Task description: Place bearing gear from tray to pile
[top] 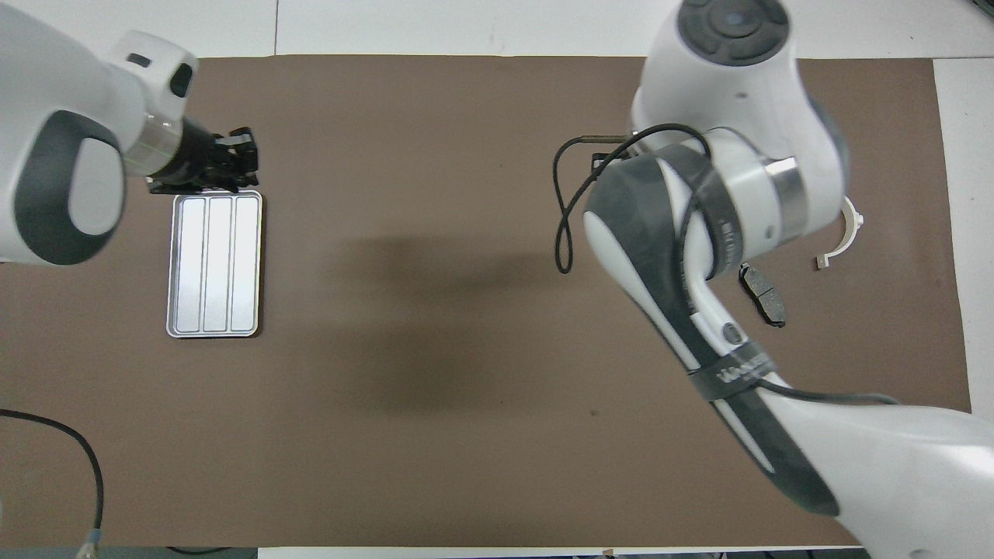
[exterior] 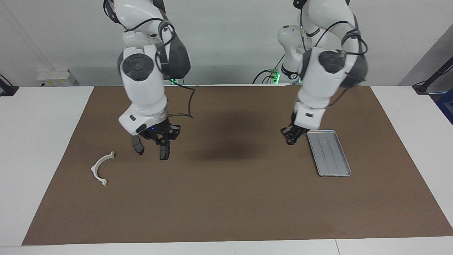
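Now the clenched left gripper [exterior: 291,139] hangs beside the tray [exterior: 332,166], well apart from the pile [exterior: 137,146], which lies beneath the hovering right gripper [exterior: 162,139].

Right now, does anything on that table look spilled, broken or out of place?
Nothing is spilled or broken. One oddity: the tray lies bare, no gear in it. The left gripper hangs shut beside it; whether it pinches a small part I cannot tell. The right gripper hangs over the two brake pads.
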Robot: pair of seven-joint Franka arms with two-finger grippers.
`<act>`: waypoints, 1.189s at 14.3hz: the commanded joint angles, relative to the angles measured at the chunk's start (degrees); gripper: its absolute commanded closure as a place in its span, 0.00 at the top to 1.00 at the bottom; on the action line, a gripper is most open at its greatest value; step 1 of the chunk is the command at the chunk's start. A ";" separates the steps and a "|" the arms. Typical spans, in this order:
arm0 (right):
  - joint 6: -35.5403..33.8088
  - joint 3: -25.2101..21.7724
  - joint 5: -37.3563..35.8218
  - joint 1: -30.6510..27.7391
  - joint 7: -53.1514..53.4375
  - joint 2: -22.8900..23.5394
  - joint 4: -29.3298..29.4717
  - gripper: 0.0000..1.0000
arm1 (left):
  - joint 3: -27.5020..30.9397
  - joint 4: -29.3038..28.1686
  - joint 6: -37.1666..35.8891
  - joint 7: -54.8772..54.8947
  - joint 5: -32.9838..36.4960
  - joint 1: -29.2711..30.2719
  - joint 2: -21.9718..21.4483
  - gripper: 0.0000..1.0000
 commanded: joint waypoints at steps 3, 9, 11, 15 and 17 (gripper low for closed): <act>14.83 0.97 0.03 -8.63 -11.30 0.74 -11.54 0.00 | 1.23 -7.37 9.16 -16.18 6.37 -9.14 2.95 0.00; 30.57 0.88 0.03 -11.19 -11.67 7.93 -16.05 0.00 | 1.32 -14.23 19.28 -21.04 7.53 -9.59 4.90 0.00; 33.49 0.88 0.03 -11.72 -11.67 9.70 -16.05 0.00 | 1.23 -15.02 19.99 -21.22 7.53 -9.59 4.90 0.00; 34.82 0.88 0.11 -11.80 -11.58 10.50 -16.14 0.00 | 1.23 -15.73 22.02 -24.91 7.53 -12.40 5.08 0.00; 34.73 0.88 0.12 -11.89 -11.40 10.50 -16.22 0.00 | 1.31 -16.60 23.50 -25.44 7.53 -13.46 6.30 0.00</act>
